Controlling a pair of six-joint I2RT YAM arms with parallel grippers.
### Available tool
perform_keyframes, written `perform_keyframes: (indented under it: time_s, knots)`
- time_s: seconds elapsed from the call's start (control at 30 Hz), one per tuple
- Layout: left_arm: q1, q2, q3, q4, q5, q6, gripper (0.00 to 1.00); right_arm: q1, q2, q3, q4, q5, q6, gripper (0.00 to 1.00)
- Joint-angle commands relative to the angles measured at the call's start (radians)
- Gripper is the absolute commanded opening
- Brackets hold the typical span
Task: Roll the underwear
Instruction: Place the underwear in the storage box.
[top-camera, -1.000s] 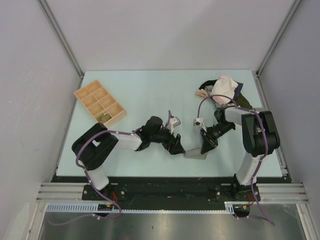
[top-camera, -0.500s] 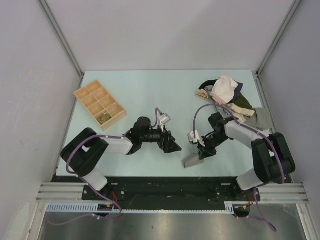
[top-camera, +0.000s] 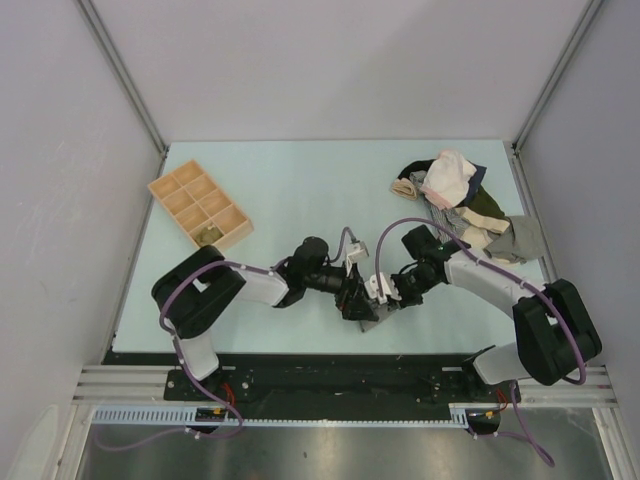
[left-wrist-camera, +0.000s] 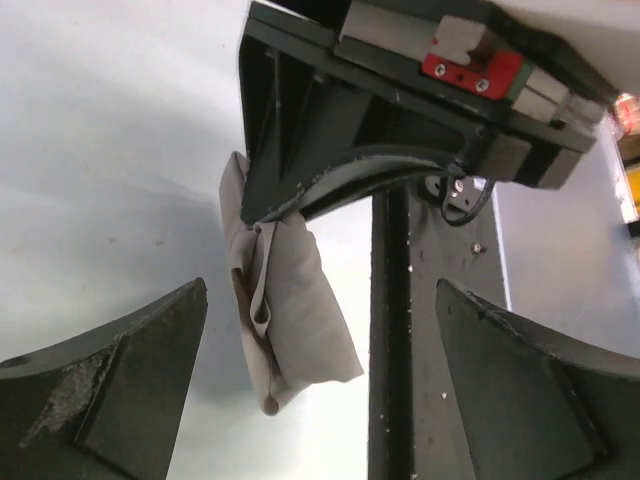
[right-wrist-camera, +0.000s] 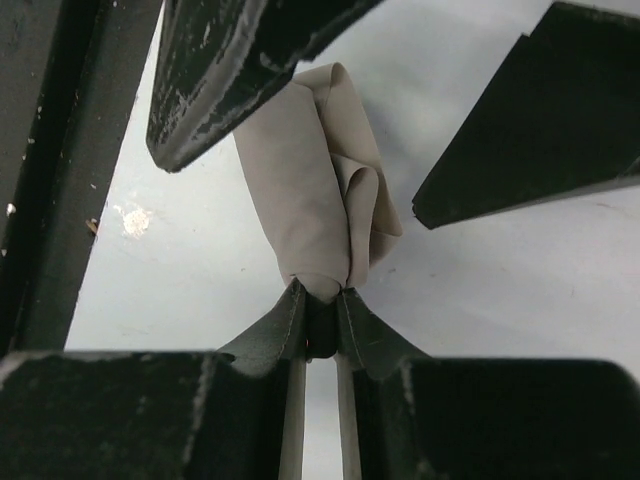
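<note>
Right now the underwear (right-wrist-camera: 315, 190) is a short, fat taupe-grey roll. It is held just above the pale table (top-camera: 300, 180) close to the near edge, just beside the black rail.

The right gripper (right-wrist-camera: 320, 300) has its two fingers pinched tight on one end of the roll. In the right wrist view the cloth runs straight out from between the fingertips, away from the camera, with a loose fold curling along its right side.

The left gripper (left-wrist-camera: 320, 290) faces it from the opposite side with its jaws spread wide. In the left wrist view the roll reaches from the right gripper's dark fingers into the gap between the left fingers, nearer the left-hand one and apart from both.

From above, the two grippers meet nose to nose over the roll, which shows only partly beneath them.

A tan compartment tray (top-camera: 198, 207) sits well apart on the left of the table, with something small and dark in one near cell. A heap of mixed garments (top-camera: 455, 190) lies at the far right.
</note>
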Motion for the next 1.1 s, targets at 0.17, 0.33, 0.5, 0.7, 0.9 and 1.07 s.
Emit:
perform_keyframes:
  time_s: [0.17, 0.33, 0.5, 0.7, 0.9, 1.07]
  knots:
    - [-0.056, 0.049, 0.099, -0.199, -0.106, 0.157, 1.0, 0.012, -0.037, 0.001, 0.045, -0.01, 0.011, 0.09]
    - [-0.067, 0.061, 0.089, -0.159, -0.117, 0.111, 1.0, 0.012, -0.037, 0.002, 0.061, -0.026, 0.042, 0.09]
    - [-0.068, 0.073, 0.038, 0.036, -0.087, 0.019, 0.92, 0.01, -0.025, 0.009, 0.101, -0.02, 0.131, 0.09]
    - [-0.07, 0.087, 0.047, 0.033, -0.092, 0.0, 0.64, 0.002, -0.01, 0.016, 0.102, -0.026, 0.157, 0.08]
    - [-0.07, 0.095, 0.089, -0.087, -0.09, 0.06, 0.13, -0.005, -0.007, 0.036, 0.085, -0.051, 0.172, 0.08]
    - [-0.057, 0.041, 0.086, -0.164, -0.107, 0.091, 0.0, -0.021, 0.001, 0.084, 0.062, -0.083, 0.25, 0.18]
